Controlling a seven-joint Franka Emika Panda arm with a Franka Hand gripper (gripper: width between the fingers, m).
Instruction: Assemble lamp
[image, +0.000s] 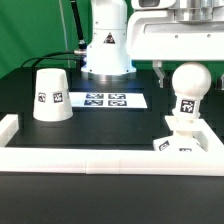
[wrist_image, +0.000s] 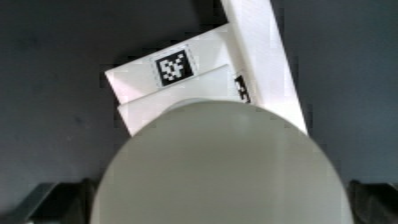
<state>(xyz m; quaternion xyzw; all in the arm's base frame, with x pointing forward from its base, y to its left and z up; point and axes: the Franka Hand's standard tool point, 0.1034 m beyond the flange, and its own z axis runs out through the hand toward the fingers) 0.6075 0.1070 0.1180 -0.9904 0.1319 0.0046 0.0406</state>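
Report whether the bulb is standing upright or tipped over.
Upright: the bulb has its round head directly above its stem, standing vertically on the base block.

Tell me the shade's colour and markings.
The shade is white with black square tags low on its side; clearest in the exterior view.

The shade (image: 51, 95), bulb (image: 188, 80) and base block (image: 195, 140) are finished in white, each marked with black square tags. The desk (image: 110, 125) is covered in black.
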